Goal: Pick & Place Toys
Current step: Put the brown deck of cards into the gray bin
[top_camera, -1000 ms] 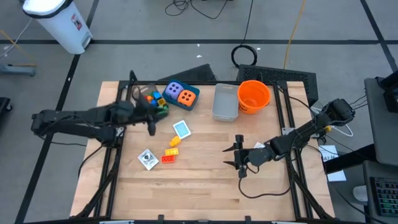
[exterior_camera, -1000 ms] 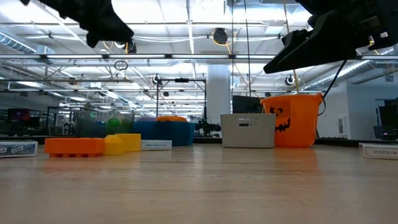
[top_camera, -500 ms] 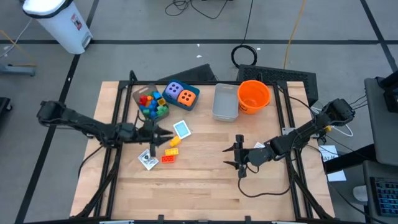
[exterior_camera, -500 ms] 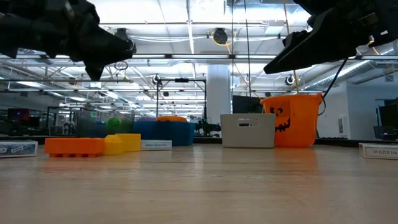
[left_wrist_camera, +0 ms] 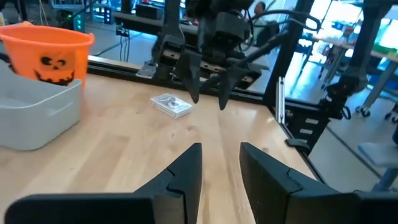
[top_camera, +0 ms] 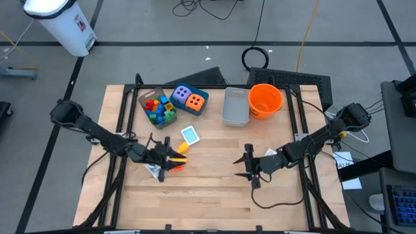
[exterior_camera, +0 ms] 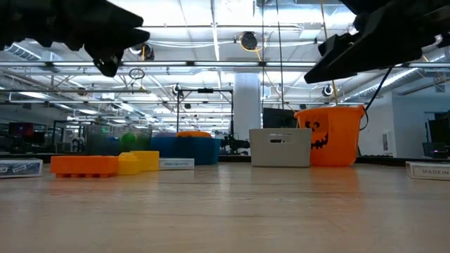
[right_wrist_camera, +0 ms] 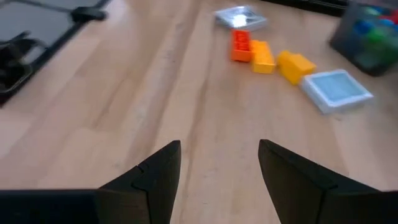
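The left tool (top_camera: 170,160) hangs above the table (top_camera: 208,195), just over the orange brick (right_wrist_camera: 240,45) and yellow bricks (right_wrist_camera: 281,61) that lie in a short row. Its fingers (left_wrist_camera: 186,174) stand apart with only bare wood between them, so it is open and holds nothing. Seen from the right wrist, the orange brick touches the first yellow one, and the second yellow brick lies just beside them, tilted.

A wrapped card pack (right_wrist_camera: 240,17) lies just beyond the orange brick, on the side away from the blue card (top_camera: 190,134). The blue card lies flat, just beside the far yellow brick, between that row and the clear bin (top_camera: 158,108) of mixed bricks. Next to that bin sits a teal box (top_camera: 188,99) holding the purple die (top_camera: 183,94) and the orange die (top_camera: 194,101).

Farther along the same edge stand a grey tub (top_camera: 236,106) and, touching it or nearly so, the orange bucket (top_camera: 265,99).

The right tool (top_camera: 247,166) waits over bare wood, well apart from the brick row and facing it. Its fingers (right_wrist_camera: 155,171) are spread wide, open and empty.
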